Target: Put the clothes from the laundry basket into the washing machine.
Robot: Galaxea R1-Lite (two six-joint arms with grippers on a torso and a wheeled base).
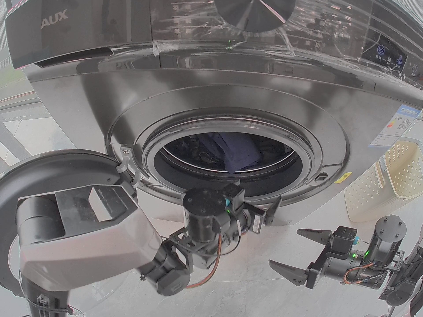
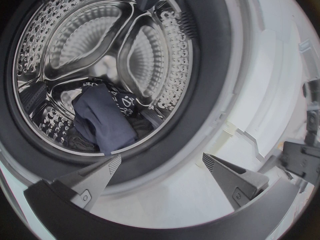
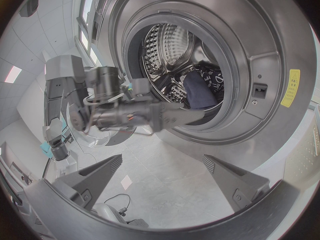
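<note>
The washing machine [image 1: 229, 93] stands with its round door [image 1: 48, 172] swung open to the left. In the drum [image 2: 100, 50] lies a navy garment [image 2: 103, 120] on a dark patterned one [image 2: 124, 100]; the head view shows the navy garment [image 1: 235, 151] through the opening. My left gripper [image 2: 161, 162] is open and holds nothing, just outside the lower rim of the opening [image 1: 264, 211]. My right gripper [image 1: 294, 252] hangs open and bare, lower and to the right, over the floor. The cream laundry basket [image 1: 398, 177] stands right of the machine; its contents are hidden.
The open door [image 3: 100, 140] and the left arm [image 3: 116, 110] take up the space left of the opening. Pale tiled floor [image 3: 160, 180] lies below the machine's front. A control panel [image 1: 387, 58] sits at the machine's upper right.
</note>
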